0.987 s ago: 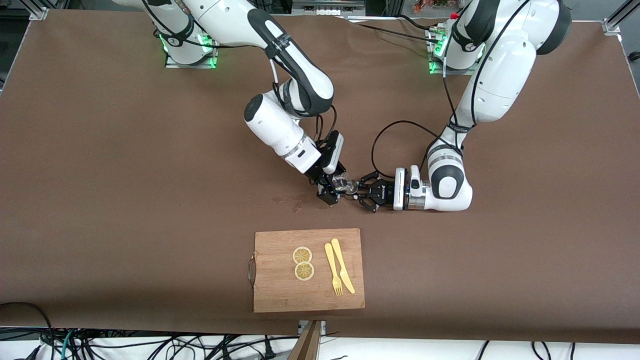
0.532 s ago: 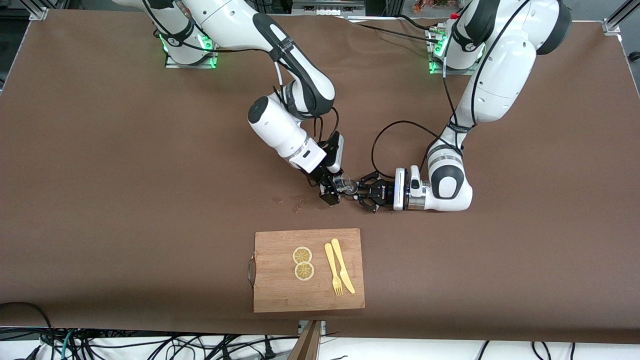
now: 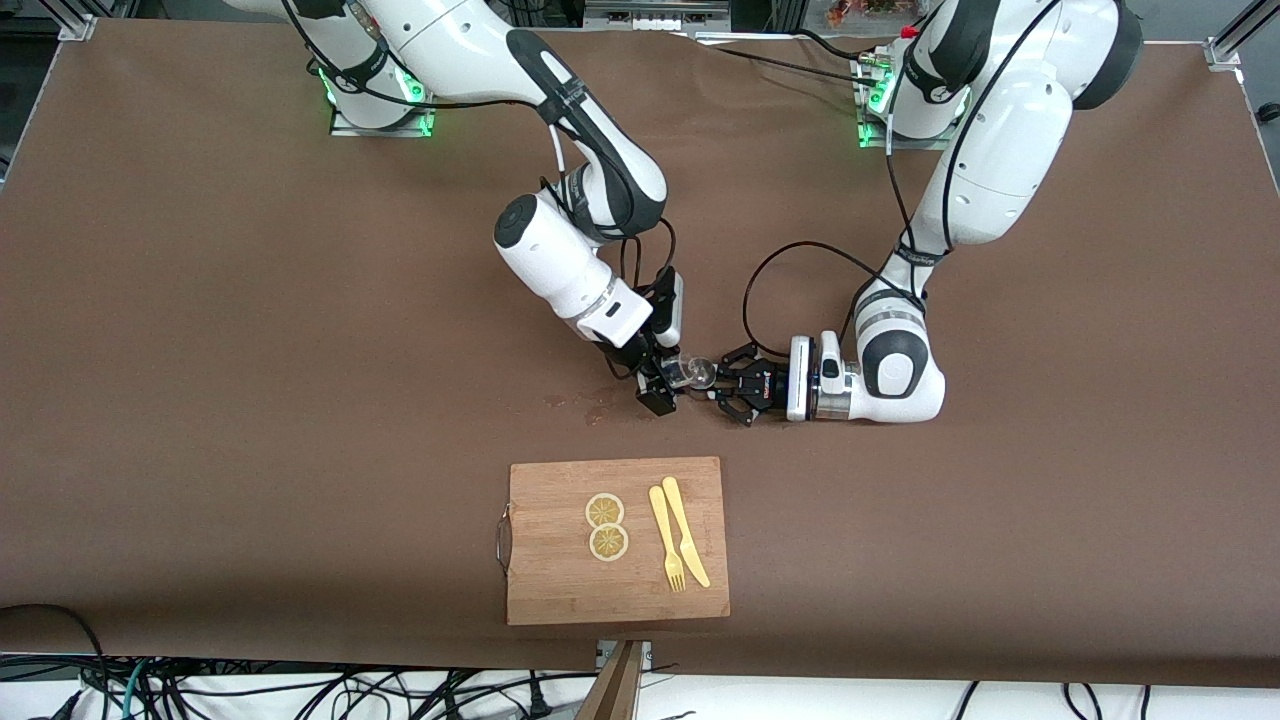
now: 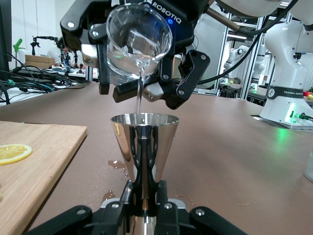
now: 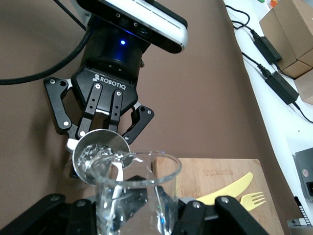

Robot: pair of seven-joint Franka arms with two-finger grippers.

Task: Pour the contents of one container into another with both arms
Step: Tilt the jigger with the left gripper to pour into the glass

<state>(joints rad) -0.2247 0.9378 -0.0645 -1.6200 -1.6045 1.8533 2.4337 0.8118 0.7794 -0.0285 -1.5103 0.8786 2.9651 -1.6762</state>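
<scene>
Board [image 3: 560,590] with lemon slices [image 3: 606,526], yellow fork [image 3: 667,552] and knife [image 3: 686,532] sits nearest front camera. Farther up table [image 3: 200,350], my left end effector [image 3: 722,385] clamped on metal cup [image 4: 145,134], held upright. My right end effector [image 3: 662,385] clamped on glass [image 4: 138,41], tipped over metal cup. Water stream [image 4: 139,93] falling in. Pour half done, I think. Small spill on table [image 3: 590,405]. Left: finish, tip glass back.

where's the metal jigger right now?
The metal jigger stands upright in the left pincer, mid-table, farther from the front camera than the cutting board. The glass, tilted in the right pincer, pours into it from above.
</scene>
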